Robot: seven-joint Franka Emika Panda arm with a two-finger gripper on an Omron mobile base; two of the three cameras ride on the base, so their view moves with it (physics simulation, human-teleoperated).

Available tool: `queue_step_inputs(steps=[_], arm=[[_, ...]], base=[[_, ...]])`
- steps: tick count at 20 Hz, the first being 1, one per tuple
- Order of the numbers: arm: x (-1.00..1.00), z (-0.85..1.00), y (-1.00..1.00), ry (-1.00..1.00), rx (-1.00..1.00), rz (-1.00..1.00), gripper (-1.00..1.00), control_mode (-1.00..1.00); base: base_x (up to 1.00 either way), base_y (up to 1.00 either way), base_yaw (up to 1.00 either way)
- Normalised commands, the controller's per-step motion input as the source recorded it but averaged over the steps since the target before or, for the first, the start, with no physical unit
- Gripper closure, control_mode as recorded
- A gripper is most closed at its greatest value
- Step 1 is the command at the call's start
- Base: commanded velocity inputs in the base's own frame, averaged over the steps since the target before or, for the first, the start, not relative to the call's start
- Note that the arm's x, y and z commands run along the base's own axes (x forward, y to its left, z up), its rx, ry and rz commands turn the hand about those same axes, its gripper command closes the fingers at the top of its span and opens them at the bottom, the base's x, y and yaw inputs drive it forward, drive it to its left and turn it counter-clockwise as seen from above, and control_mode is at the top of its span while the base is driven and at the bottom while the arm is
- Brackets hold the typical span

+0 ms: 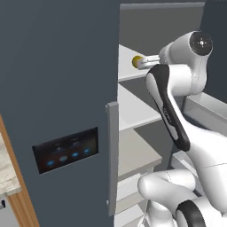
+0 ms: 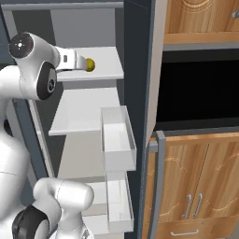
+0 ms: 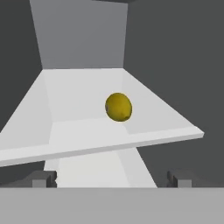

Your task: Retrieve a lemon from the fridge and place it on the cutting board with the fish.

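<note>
On the top white shelf point(image 3: 78, 131) of the fridge point(image 1: 57, 88) sits the lemon point(image 3: 118, 106), small, round and yellow-green, just short of the shelf's front edge. Through my hand camera it lies a little to the one o'clock side of centre, with the shelf's lip running across below it from nine o'clock to three o'clock. My gripper point(image 3: 111, 178) is spread wide with nothing between its fingertips point(image 3: 43, 179), which stand at about seven and five o'clock along the bottom of that view, short of the shelf lip and apart from the fruit.

From the left base camera the lemon point(image 1: 137, 61) shows at about one o'clock, right at the end of my hand, peeking past the edge of the dark slate-grey door that carries a black panel with blue lights point(image 1: 65, 150) and a long grey handle point(image 1: 112, 157). From the right base camera the lemon point(image 2: 89, 65) is at about eleven o'clock, on the same top shelf point(image 2: 105, 63), with my gripper point(image 2: 80, 63) level with it. Below are more white shelves, and door bins point(image 2: 117, 140) hang at the open door, at about six o'clock. Wooden cabinets point(image 2: 200, 182) stand at four o'clock.
</note>
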Motion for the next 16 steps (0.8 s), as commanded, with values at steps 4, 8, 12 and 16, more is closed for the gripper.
queue_step_inputs(steps=[4, 8, 12, 16], arm=[[0.3, 0.0, -0.02, 0.0, 0.0, 0.0, -1.0, -1.0], [0.52, 0.0, -0.04, 0.0, 0.0, 0.0, -1.0, -1.0], [0.5, -0.03, -0.12, 0.0, 0.0, 0.0, -1.0, -1.0], [0.27, -0.18, -0.08, 0.0, 0.0, 0.0, -1.0, -1.0]], base=[[0.0, 0.0, 0.0], [0.0, 0.0, 0.0], [0.0, 0.0, 0.0], [0.0, 0.0, 0.0]])
